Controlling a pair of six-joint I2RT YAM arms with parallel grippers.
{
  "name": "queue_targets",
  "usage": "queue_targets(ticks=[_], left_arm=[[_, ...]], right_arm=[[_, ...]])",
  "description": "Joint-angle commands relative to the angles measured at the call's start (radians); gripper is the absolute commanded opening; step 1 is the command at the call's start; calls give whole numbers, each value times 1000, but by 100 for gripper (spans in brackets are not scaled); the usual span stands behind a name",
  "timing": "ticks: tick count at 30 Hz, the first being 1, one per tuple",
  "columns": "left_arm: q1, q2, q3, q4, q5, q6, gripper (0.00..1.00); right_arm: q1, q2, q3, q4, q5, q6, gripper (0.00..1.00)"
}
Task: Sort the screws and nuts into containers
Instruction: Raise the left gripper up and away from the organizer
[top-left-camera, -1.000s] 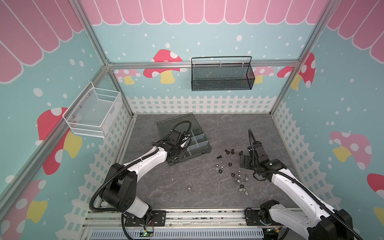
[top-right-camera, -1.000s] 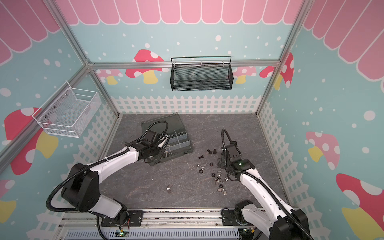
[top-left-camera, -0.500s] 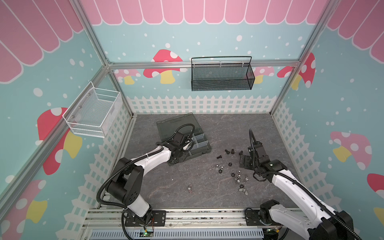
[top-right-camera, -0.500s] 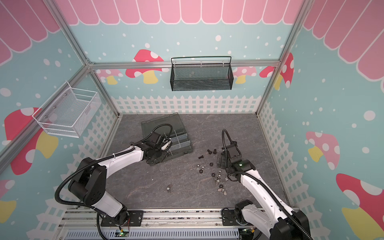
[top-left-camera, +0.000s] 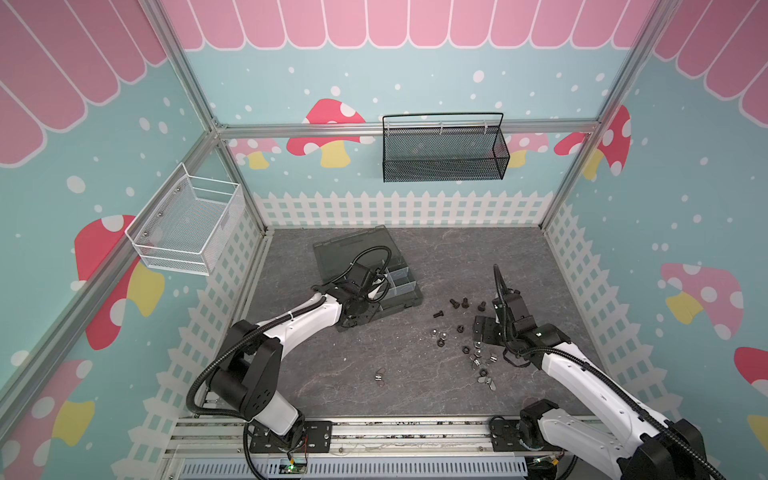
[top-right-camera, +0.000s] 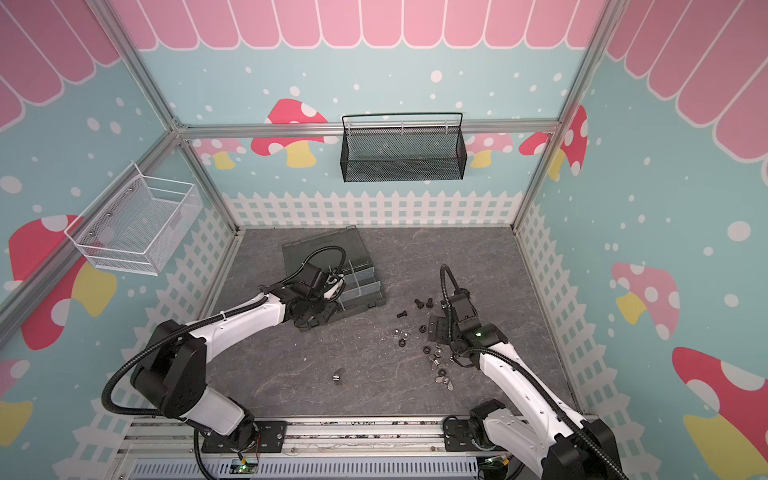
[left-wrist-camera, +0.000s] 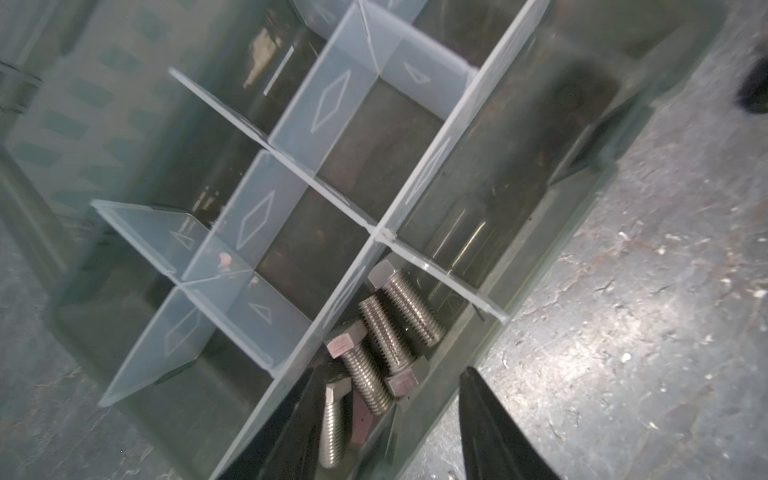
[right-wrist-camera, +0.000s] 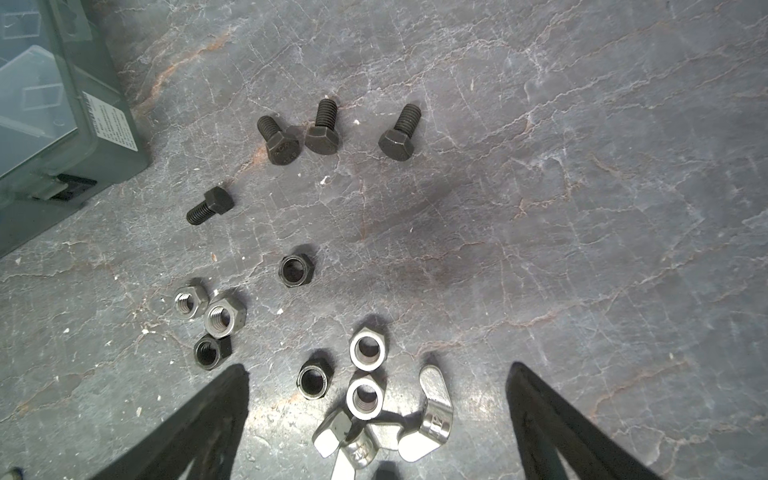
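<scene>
Though veined, grey tabletop (top-left-camera: 457, 257), mushroom walls (top-left-camera: 415, 83).

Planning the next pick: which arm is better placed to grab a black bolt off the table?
Right. The right gripper, open, hovers over the loose nuts, black bolts just ahead. The left gripper is over the box, above silver bolts lying inside it.

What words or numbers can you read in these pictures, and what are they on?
Nothing here reads clearly.
On the organizer box, a white label: print too small to read.
On the head of a black screw: raised marks, too faint to read.
On a silver wing nut: a stamped mark, too blurred to read.
On the clear dividers: no words, only diamond and triangle outlines.
</scene>
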Motion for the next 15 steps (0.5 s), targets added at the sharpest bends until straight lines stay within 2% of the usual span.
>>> queue_targets(ticks=[1, 4, 6, 10, 15], left_arm=[[-10, -103, 9, 25, -35, -49, 62], [-11, -194, -18, 61, -61, -102, 77], [-11, -266, -61, 119, -64, -142, 99], [-8, -400, -139, 222, -84, -215, 99], [-1, -526, -207, 261, -144, -318, 99]], right_arm=[[9, 34, -1, 38, 30, 10, 98], [6, 69, 13, 83, 52, 12, 98], [4, 95, 34, 101, 65, 8, 98], [-19, 155, 91, 79, 112, -8, 98], [-83, 199, 130, 74, 78, -34, 98]])
